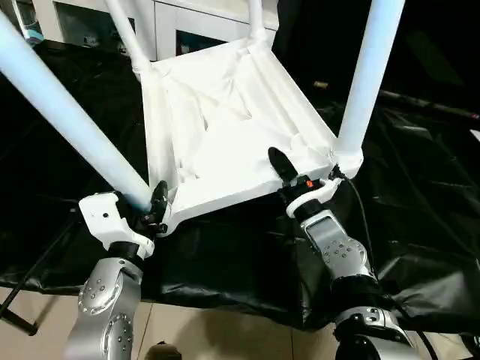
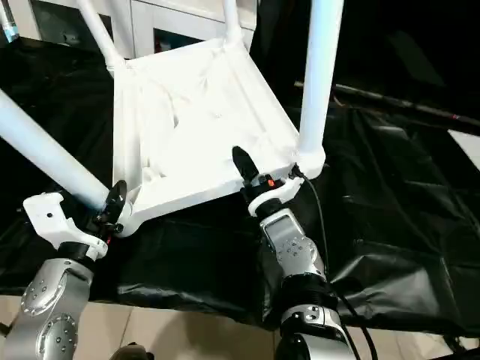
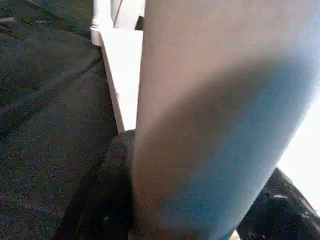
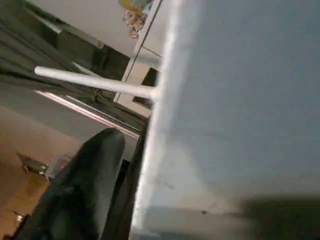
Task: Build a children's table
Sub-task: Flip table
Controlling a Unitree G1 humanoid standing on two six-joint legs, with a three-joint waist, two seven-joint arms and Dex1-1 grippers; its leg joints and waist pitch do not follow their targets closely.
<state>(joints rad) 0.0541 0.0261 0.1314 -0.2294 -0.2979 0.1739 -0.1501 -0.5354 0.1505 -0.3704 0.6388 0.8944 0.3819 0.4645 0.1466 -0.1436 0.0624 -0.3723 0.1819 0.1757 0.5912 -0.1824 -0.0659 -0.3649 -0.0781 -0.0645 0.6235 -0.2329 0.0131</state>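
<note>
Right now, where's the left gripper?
In the left eye view the left gripper is at the tabletop's near left corner, shut on the leg just above its socket, over the black sheet.

A crumpled black sheet (image 1: 420, 247) covers a work table, and the floor's pale tiles show bare along the sheet's near edge. The upturned table (image 1: 225, 142) rests on the sheet, ribbed underside up, its legs pointing upward. A thin dark rod (image 2: 405, 105) lies on the sheet, well apart from the table.
</note>
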